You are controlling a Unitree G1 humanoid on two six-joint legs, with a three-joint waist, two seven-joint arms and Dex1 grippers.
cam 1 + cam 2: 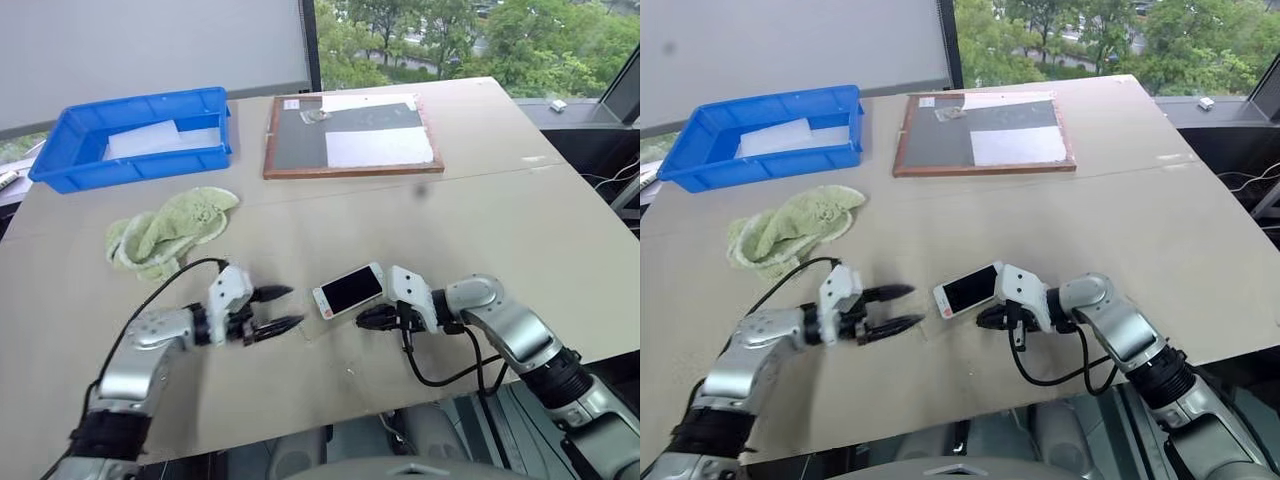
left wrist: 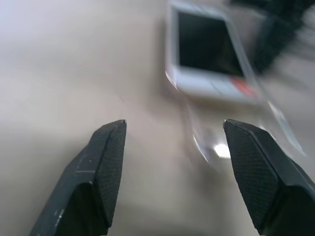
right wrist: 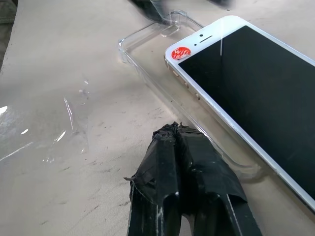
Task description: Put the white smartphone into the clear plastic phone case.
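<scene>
The white smartphone (image 1: 348,290) lies screen up on the table near its front edge; its screen is dark and a red sticker sits by the earpiece. The clear plastic phone case (image 3: 147,49) lies under it, shifted, so its rim shows along one long side and past the phone's top end. My right gripper (image 3: 176,129) is shut, with its tips at that long rim beside the phone (image 3: 256,83). My left gripper (image 1: 290,307) stands open just left of the phone, its fingers (image 2: 106,157) pointing at the case's free end (image 2: 216,147), nothing between them.
A blue bin (image 1: 140,163) holding a white frosted sheet (image 1: 145,138) stands at the back left. A green cloth (image 1: 170,232) lies in front of it. A wood-framed dark board (image 1: 350,135) lies at the back centre. A scrap of clear film (image 3: 59,128) lies beside the case.
</scene>
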